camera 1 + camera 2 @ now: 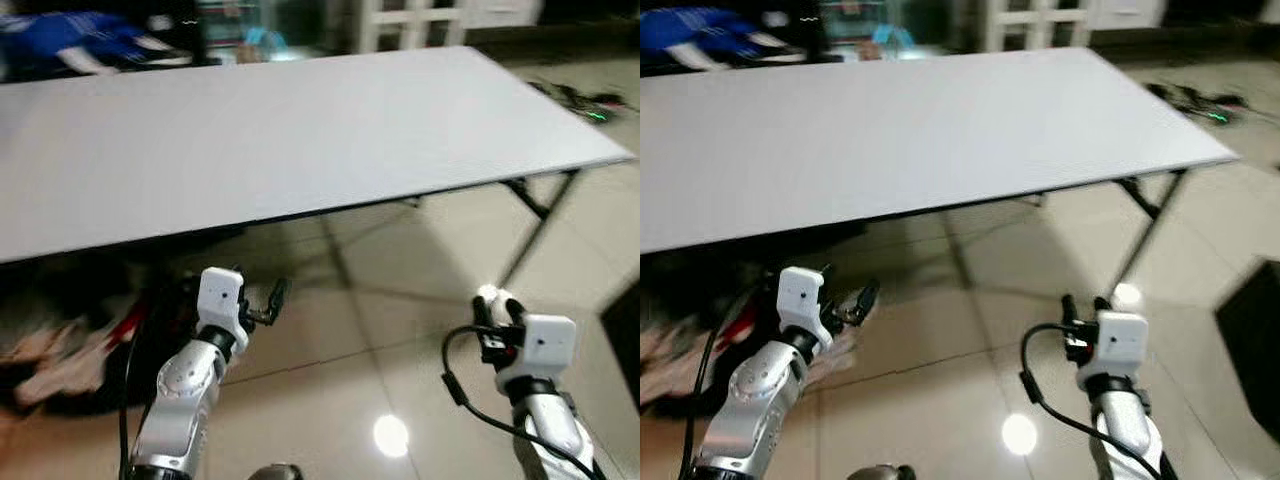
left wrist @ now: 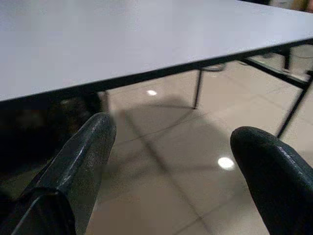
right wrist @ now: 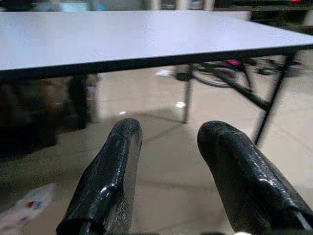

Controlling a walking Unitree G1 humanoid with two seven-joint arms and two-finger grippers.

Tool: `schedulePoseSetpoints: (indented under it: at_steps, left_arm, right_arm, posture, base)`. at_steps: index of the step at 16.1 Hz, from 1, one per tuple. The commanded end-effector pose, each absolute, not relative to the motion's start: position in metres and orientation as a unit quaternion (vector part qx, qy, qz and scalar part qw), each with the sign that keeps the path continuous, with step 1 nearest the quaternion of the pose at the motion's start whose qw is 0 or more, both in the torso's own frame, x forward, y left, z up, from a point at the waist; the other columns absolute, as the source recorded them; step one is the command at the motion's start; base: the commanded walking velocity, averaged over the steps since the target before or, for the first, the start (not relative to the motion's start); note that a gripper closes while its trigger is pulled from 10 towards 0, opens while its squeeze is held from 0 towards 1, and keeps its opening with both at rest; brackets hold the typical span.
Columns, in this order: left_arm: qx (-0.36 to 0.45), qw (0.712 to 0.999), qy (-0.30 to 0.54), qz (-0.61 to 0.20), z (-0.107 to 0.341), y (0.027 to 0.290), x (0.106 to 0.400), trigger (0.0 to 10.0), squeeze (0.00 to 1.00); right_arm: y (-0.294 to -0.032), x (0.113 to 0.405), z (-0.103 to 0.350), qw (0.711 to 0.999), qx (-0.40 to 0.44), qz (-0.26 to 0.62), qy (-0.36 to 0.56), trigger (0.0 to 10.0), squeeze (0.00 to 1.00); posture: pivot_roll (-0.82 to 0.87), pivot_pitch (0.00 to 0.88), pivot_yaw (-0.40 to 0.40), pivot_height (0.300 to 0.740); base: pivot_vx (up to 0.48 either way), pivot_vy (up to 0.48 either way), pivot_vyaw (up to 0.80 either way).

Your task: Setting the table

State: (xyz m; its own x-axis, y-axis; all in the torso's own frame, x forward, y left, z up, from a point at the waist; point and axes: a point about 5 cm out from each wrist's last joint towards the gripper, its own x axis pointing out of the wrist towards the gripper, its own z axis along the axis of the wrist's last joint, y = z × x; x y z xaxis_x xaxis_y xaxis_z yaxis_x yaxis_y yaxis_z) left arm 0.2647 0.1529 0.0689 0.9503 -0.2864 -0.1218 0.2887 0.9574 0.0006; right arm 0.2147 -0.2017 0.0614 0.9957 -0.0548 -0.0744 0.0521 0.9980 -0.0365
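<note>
Nearest the robot, both arms are raised over the tiled floor (image 1: 400, 330), short of the desk's near edge. The left pincer (image 1: 268, 300) hangs just below and in front of that edge with its two black fingers (image 2: 80, 166) spread wide and nothing between them; the right pincer (image 1: 497, 318) sits lower, nearer the desk's right end, its fingers (image 3: 115, 171) parted by a narrower gap and likewise empty. Under the desk's left part lies a dark clutter of blurred things (image 1: 70, 350) on the floor, too smeared to name. Next comes the desk (image 1: 300, 140) itself, a broad pale grey top on thin black folding legs (image 1: 535, 225); its surface is bare, with no plate, cup, cutlery or container on it. The things to be laid out are therefore not in sight, so how they will handle can only be judged in general: crockery and glass would likely be stiff, smooth and breakable, best taken by the rim or handle, while cutlery is light and thin and hard to pinch off a flat top. Beyond the desk's far edge there is blurred blue cloth (image 1: 70, 35) at the left corner and white furniture (image 1: 430, 20) behind.
</note>
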Motion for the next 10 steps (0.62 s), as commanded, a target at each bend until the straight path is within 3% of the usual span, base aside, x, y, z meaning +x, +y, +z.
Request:
schedulePoseSetpoints:
  at_steps: [1, 10]
  left_arm:
    - [0.015, 0.989, 0.045, -0.141, 0.081, 0.154, 0.269, 10.0, 0.0]
    - [0.021, 0.989, 0.045, -0.136, 0.085, 0.144, 0.263, 10.0, 0.0]
  right_arm:
    - [-0.202, 0.218, 0.063, 0.998, -0.018, -0.032, 0.041, 10.0, 0.0]
    - [-0.2, 0.215, 0.064, 0.998, -0.018, -0.03, 0.048, 10.0, 0.0]
  posture:
    - [-0.03, 0.0, 0.014, 0.74]
    - [-0.02, 0.0, 0.01, 0.74]
  base:
    - [0.0, 0.0, 0.8]
    - [0.0, 0.0, 0.0]
